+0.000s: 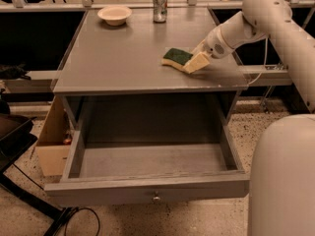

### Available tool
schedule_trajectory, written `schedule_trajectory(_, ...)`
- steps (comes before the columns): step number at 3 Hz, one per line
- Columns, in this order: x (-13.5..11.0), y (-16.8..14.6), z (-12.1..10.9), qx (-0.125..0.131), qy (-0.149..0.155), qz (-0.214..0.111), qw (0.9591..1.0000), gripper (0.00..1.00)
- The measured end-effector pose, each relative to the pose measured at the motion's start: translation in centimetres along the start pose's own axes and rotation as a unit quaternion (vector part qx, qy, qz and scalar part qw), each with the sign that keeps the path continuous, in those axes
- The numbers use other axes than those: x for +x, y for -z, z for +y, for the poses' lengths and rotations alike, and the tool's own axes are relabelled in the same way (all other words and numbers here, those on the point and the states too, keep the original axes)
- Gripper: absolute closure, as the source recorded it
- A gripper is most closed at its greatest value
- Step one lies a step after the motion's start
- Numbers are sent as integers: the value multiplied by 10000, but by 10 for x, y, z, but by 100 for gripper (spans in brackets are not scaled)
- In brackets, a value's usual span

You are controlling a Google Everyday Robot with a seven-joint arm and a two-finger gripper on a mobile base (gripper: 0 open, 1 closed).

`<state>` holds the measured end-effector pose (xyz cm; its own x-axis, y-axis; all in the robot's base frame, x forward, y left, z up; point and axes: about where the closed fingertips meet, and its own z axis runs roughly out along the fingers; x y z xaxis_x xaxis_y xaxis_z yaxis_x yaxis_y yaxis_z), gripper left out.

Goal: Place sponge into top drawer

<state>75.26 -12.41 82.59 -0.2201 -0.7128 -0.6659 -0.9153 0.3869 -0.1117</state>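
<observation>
The sponge [175, 57], dark green on top with a yellow base, lies on the grey cabinet top [123, 58] toward its right side. My gripper [197, 62] reaches in from the right and is at the sponge's right end, touching or overlapping it, low over the surface. The top drawer [147, 190] is pulled fully out toward the camera below the cabinet top. Its inside is bare and its small round knob [156, 197] is at the centre of the front panel.
A cream bowl [114, 14] and a metal can [159, 5] stand at the back of the cabinet top. A cardboard box [51, 141] sits on the floor left of the drawer. My white arm and body [283, 171] fill the right side.
</observation>
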Motion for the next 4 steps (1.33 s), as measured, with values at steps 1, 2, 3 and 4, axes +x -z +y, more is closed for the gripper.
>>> schedule_trajectory(1, -5, 32, 15, 144, 366, 421, 9983, 100)
schedule_trajectory(2, -19, 88, 45, 420, 683, 640, 9947, 100)
schedule_trajectory(3, -13, 122, 89, 489, 1010, 843, 9901, 100)
schedule_trajectory(4, 23, 122, 119, 324, 1197, 913, 9881, 100)
